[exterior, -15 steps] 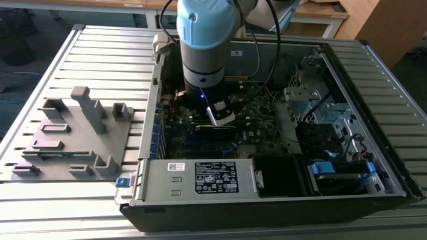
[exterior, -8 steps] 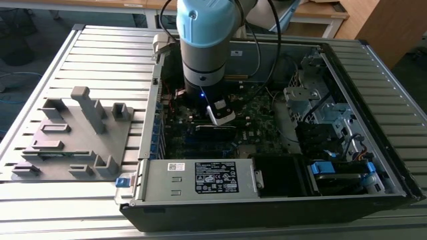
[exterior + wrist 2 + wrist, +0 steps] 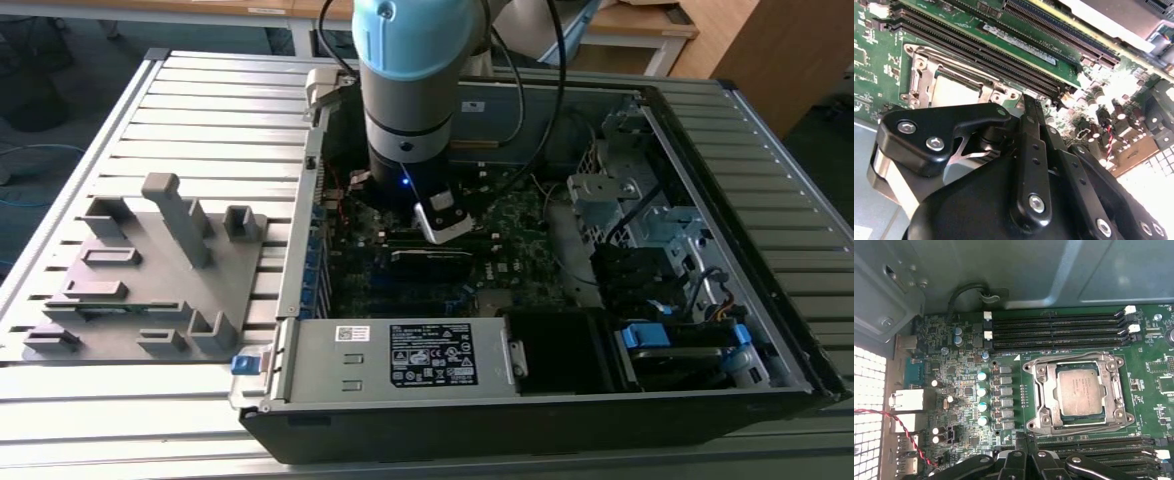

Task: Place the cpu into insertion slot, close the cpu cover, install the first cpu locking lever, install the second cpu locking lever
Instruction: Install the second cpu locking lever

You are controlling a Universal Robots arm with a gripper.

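The arm (image 3: 407,90) is reaching straight down into the open computer case (image 3: 694,400), which is lying on a slatted metal table (image 3: 200,110). Inside the case the green motherboard (image 3: 1149,385) is lying flat, and the cpu (image 3: 1080,388) is sitting in the insertion slot (image 3: 1110,416) with the cpu cover (image 3: 1046,385) lying closed around it, its silver frame bordering the chip on all sides. The gripper (image 3: 1026,102) is hovering just beside the socket, its black fingers (image 3: 1030,150) pressed together and pinching nothing. Long black memory slots (image 3: 1054,330) are running along both sides of the socket. Toward the exterior view's left, a grey fixture plate (image 3: 147,280) is resting on the table, well apart from the case.
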